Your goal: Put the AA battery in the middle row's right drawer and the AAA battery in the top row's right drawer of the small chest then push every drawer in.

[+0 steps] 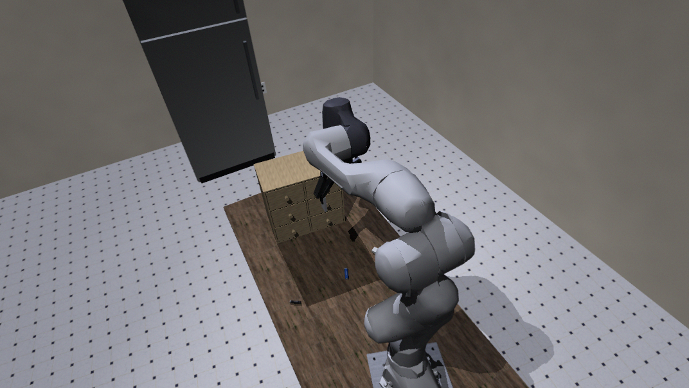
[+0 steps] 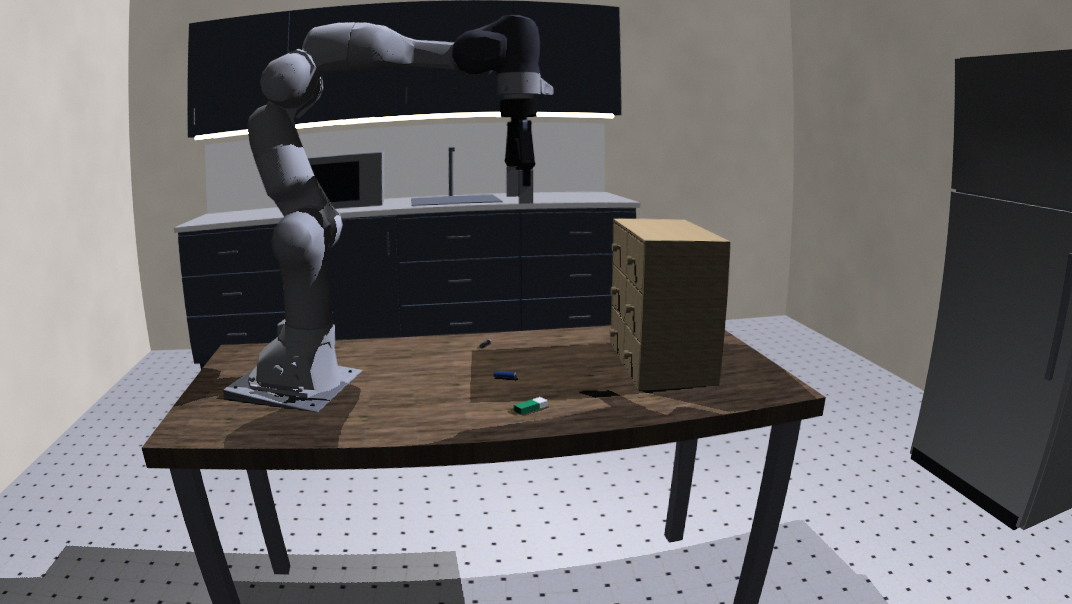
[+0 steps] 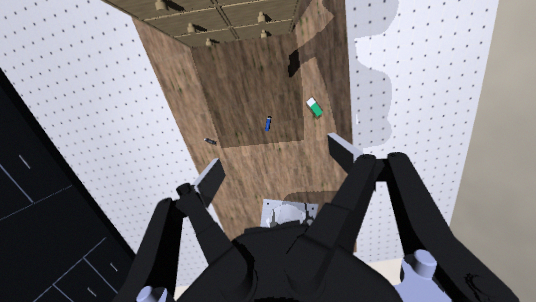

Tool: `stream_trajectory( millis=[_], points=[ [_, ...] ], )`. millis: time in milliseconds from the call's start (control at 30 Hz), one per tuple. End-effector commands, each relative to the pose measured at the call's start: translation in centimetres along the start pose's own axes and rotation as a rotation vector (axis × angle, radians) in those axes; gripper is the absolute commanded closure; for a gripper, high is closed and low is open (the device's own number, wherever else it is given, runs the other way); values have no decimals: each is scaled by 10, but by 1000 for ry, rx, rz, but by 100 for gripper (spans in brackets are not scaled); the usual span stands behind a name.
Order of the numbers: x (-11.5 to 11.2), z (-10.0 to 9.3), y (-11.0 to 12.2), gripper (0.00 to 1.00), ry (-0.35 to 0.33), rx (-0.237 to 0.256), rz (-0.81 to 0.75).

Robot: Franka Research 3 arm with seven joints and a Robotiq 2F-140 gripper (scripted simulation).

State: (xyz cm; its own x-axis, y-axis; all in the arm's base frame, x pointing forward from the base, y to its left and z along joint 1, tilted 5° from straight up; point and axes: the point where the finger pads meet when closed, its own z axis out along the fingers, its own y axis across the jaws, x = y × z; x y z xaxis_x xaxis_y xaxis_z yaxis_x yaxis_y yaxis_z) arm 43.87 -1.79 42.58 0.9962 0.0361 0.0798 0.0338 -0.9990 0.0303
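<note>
The small wooden chest [image 1: 289,169] [image 2: 678,300] [image 3: 215,15] stands at the far end of the table [image 1: 328,337] [image 2: 420,438] [image 3: 170,60], with two columns of three drawers, all pushed in. A blue battery [image 1: 346,273] [image 2: 505,374] [image 3: 268,123], the larger one, lies in front of the chest. A smaller dark battery [image 1: 295,302] [image 2: 485,343] [image 3: 210,141] lies near the table's left edge. My gripper [image 1: 324,200] [image 2: 522,196] [image 3: 273,155] is open and empty. It hangs high over the table, above the height of the chest's top and in front of the drawers.
A green-and-white block [image 2: 530,405] [image 3: 314,107] lies near the table's right edge, to the right of the blue battery. The robot base [image 1: 409,366] [image 2: 292,375] is bolted at the near end. A fridge [image 1: 207,87] [image 2: 997,300] stands on the floor beyond the chest.
</note>
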Motion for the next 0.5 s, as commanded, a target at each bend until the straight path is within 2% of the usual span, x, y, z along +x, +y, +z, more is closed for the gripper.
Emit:
stream_trajectory(
  millis=[0,200,333,400,467],
  points=[
    [-1,1,-1,0,-4,3,7],
    [0,1,0,0,0,0,23],
    [1,5,0,0,0,0,153],
    [1,5,0,0,0,0,153],
    [1,9,0,0,0,0,275]
  ],
)
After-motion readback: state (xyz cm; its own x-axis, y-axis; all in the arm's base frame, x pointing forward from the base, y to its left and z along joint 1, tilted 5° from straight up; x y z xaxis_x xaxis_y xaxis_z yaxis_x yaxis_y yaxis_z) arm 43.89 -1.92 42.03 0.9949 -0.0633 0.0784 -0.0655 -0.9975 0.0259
